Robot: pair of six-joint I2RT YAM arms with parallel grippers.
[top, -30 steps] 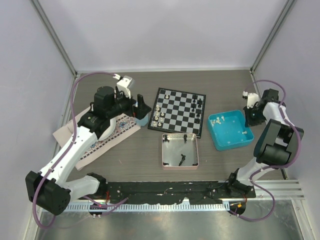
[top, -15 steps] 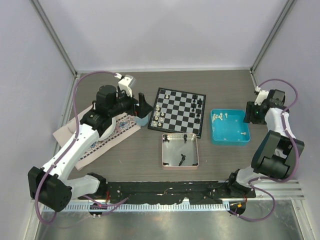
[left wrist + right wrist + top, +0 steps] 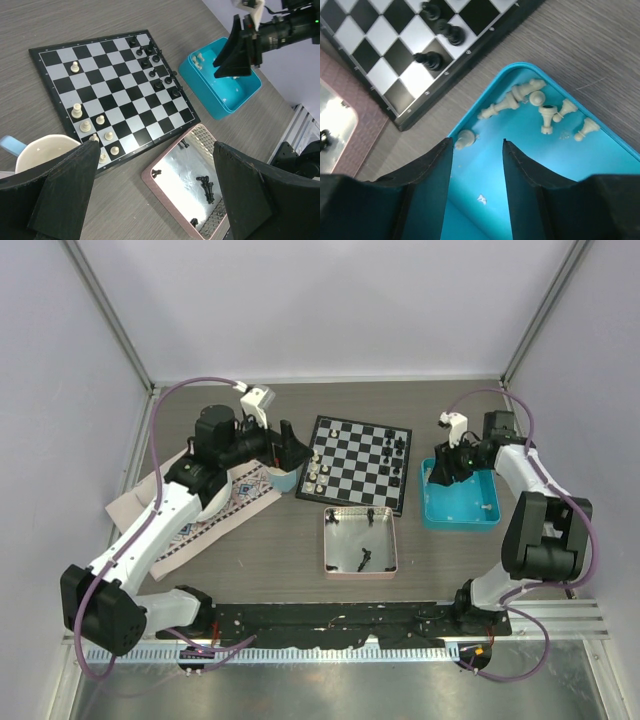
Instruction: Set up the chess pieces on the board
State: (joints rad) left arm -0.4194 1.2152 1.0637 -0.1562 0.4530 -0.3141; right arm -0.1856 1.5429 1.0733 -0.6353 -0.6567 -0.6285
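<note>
The board point(image 3: 355, 463) lies mid-table, with off-white chess pieces point(image 3: 316, 472) along its left side and black ones point(image 3: 397, 450) on its right. More off-white pieces point(image 3: 540, 100) lie loose in a blue tray point(image 3: 465, 508). My right gripper point(image 3: 476, 142) is open over that tray's left end with nothing between its fingers. One off-white piece point(image 3: 465, 138) lies just beside its left finger. Black pieces point(image 3: 207, 186) lie in a pink tray point(image 3: 335, 540) in front of the board. My left gripper point(image 3: 155, 150) hangs wide open and empty, left of the board.
A light-blue cup point(image 3: 40, 155) with a white inside stands under the left gripper, touching the board's left edge. It rests by a patterned cloth point(image 3: 220, 502). Grey enclosure walls close in both sides and the back.
My right arm has swung in from the far right to above the blue tray's left end, and its jaws have opened. The blue tray has turned square. The left gripper shifted slightly.
</note>
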